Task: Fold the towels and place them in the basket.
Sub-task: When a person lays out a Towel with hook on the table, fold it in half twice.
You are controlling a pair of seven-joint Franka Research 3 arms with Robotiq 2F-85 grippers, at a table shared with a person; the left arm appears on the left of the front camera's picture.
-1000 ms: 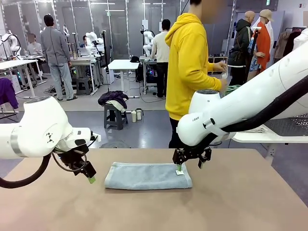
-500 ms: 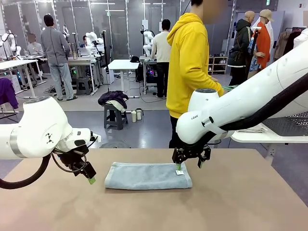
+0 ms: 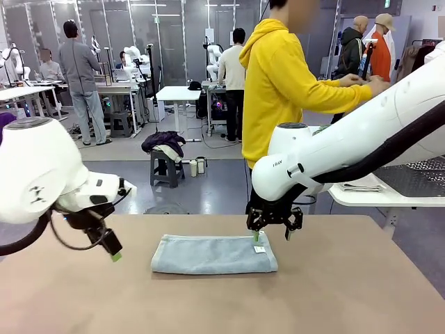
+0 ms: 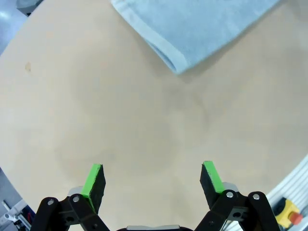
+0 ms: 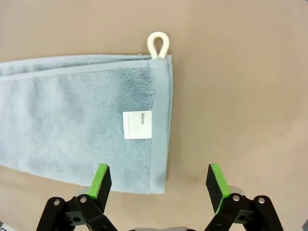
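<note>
Hovering w/ both grippers over the table (image 3: 361, 292), nothing held. The towel (image 3: 214, 254), light grey-blue, lies mid-frame in the front view as a long folded strip, flat on the tabletop. My right gripper (image 3: 272, 234) hangs at its right end, jaws spread wide; can't tell if a tip touches the cloth. In the right wrist view one green pad sits over the towel's short hem and the other over bare table, so the end falls between them. Prob. placed that way to pinch the edge & carry it across for the next fold. The white tag (image 5: 137, 124) faces up near that hem, and the hang loop (image 5: 157, 44) pokes out at the corner, upper centre of the frame. My left gripper (image 3: 111, 249) sits lower left in the front view, apart from the towel's left end, jaws also wide & empty; prob. parked clear so the right side can work. My guess: folding approx. half done. Risk: pinching the top layer only.
</note>
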